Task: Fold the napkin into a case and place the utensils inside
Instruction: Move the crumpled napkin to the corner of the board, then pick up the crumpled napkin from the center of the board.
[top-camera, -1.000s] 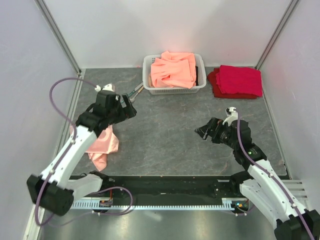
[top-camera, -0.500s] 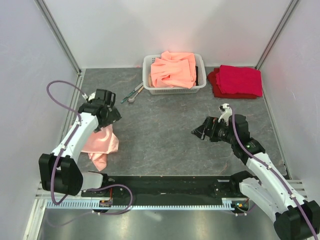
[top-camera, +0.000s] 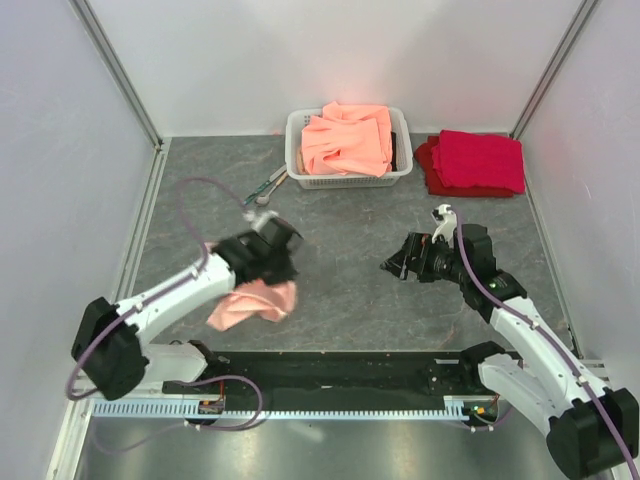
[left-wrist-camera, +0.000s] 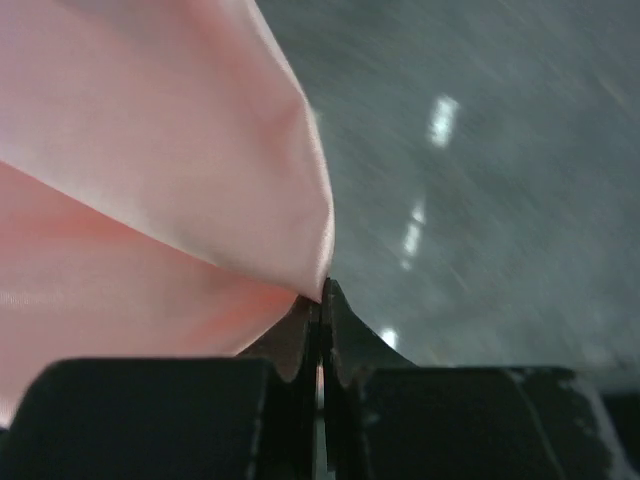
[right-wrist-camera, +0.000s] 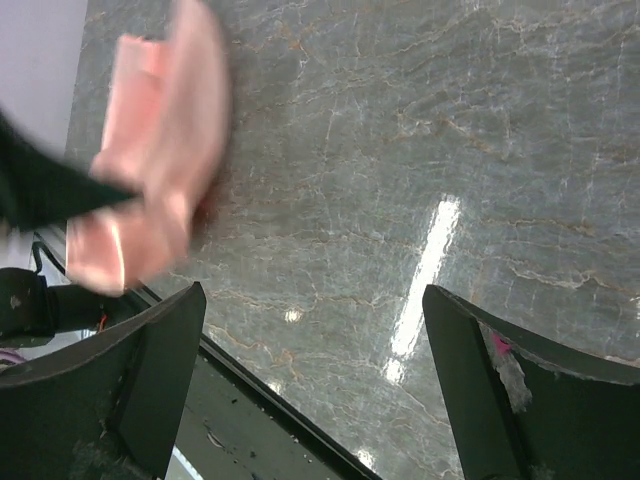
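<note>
Above the table (top-camera: 340, 290), top view: left gripper (top-camera: 272, 258), jaws closed on a bunched part of the napkin (top-camera: 252, 305). The cloth is crumpled and hangs from the jaws over the near-left of the surface; whether its lower part rests there cannot be told. Entered next: right gripper (top-camera: 393, 266), jaws wide, holding nothing, hovering right of centre, well apart from the cloth. Far side: utensils (top-camera: 264, 188) lying just beside the white basket (top-camera: 296, 150) of orange cloths (top-camera: 345, 140); red cloths (top-camera: 480, 162) stacked at the far right.

Left wrist view: pads (left-wrist-camera: 297, 345) pressed together on a thin pinch of pink fabric. Folds bulge up and to the left; bare surface at right, streaked with blur.

Right wrist view: both fingers (right-wrist-camera: 150, 380) spread toward the frame edges, nothing between them. The napkin shows blurred at upper left.

Step in hand, as judged: bringing the napkin to open ground near centre and spreading it flat. Handling note:
- The cloth is thin and likely to drag and double over on itself, so a slow, low sweep should let the loose edge lay out.
- The free gripper is best brought to an opposite corner to tension the sheet before any fold.
- The pinch looks slight, so a snatch may pull it free.
- The utensils are best left alone until the case is formed
</note>
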